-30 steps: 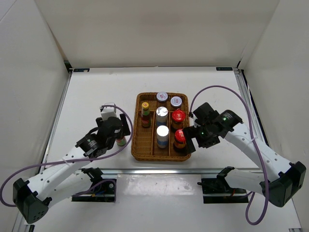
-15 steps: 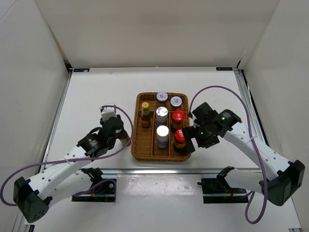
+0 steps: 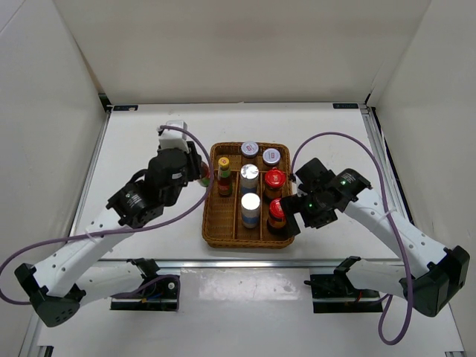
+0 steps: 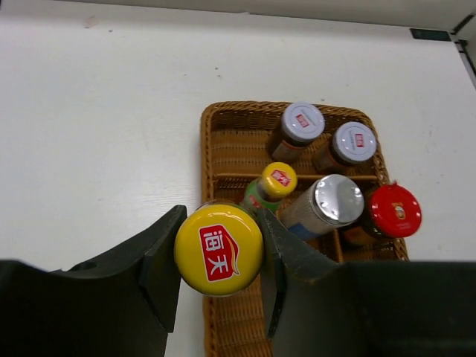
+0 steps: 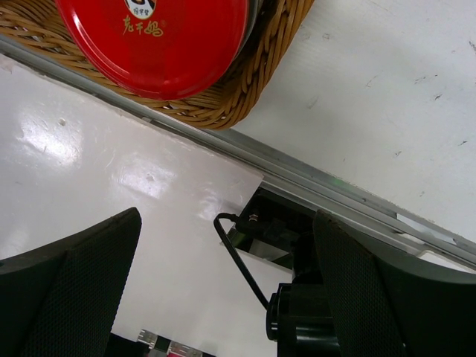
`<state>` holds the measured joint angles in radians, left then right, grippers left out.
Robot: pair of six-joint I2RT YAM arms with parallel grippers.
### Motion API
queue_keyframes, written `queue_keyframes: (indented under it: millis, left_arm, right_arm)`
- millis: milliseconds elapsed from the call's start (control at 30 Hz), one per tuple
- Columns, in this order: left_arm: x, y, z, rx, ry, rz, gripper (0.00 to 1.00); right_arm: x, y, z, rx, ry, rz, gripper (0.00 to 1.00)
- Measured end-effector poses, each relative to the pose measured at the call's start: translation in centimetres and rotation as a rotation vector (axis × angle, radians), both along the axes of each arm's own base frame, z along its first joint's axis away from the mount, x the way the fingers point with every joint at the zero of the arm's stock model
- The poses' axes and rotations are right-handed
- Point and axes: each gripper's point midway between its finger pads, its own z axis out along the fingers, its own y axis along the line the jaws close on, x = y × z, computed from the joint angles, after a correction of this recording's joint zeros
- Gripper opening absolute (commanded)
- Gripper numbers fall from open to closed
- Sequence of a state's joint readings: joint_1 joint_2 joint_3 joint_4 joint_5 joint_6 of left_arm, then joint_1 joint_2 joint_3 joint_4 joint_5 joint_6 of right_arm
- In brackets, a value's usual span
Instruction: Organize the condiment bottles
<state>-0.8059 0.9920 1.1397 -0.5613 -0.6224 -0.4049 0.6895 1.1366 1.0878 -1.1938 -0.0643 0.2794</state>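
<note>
Left gripper (image 4: pixel 220 260): clamped on one glossy yellow-capped bottle (image 4: pixel 218 244), beside left rim of tray (image 3: pixel 209 216).
Tray: woven wicker, rectangular.
Inside: one yellow cap (image 3: pixel 224 162), two grey lids (image 3: pixel 250 149) (image 3: pixel 271 155), two silver tops (image 3: pixel 249 172) (image 3: pixel 251 201), two red caps (image 3: pixel 274 177) (image 3: pixel 277 207).
Right gripper (image 5: pixel 227 245): spread wide, empty.

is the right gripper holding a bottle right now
No, the right gripper is wide open and empty; the red-capped bottle ahead of it stands in the wicker tray.

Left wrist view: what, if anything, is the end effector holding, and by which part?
A yellow-capped bottle, pinched on both sides at cap level by the left end effector.
</note>
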Motion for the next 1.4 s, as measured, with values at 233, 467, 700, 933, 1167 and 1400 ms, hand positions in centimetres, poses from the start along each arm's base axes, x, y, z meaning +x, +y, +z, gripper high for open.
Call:
queue_keyframes:
  millis: [233, 467, 700, 933, 1167, 1400]
  left_arm:
    - [-0.5, -3.6, -2.2, 0.020, 0.028, -0.093, 0.11]
    - [-1.4, -6.4, -8.5, 0.075, 0.115, -0.169, 0.11]
    - [-0.9, -7.6, -11.8, 0.101, 0.144, -0.184, 0.11]
    - [-0.9, -7.6, -13.3, 0.115, 0.155, -0.185, 0.39]
    - [-0.9, -7.8, -13.4, 0.105, 0.145, -0.193, 0.75]
    - [-0.4, -7.4, -9.5, 0.088, 0.105, -0.164, 1.00]
  right_arm:
    - [0.0, 0.1, 0.0, 0.003, 0.002, 0.002, 1.00]
    - [-0.1, 0.0, 0.0, 0.002, 0.002, 0.002, 1.00]
    - [-0.1, 0.0, 0.0, 0.002, 0.002, 0.002, 1.00]
    - [0.0, 0.0, 0.0, 0.002, 0.002, 0.001, 1.00]
    - [0.0, 0.0, 0.0, 0.001, 0.002, 0.001, 1.00]
    - [0.1, -0.1, 0.1, -0.003, -0.011, -0.002, 1.00]
